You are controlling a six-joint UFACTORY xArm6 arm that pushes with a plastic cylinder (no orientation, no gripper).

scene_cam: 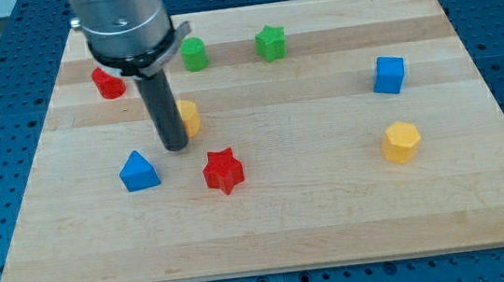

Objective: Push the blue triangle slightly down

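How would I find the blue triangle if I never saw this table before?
Look at the wooden board, then its lower left part. The blue triangle sits there, just down-left of my tip, with the red star to its right. The blue cube is far right.

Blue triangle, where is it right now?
The blue triangle sits at the view's lower left of the board, left of the red star, with my tip just above and to its right.

bright, even light | soft faint shadows | sharp focus
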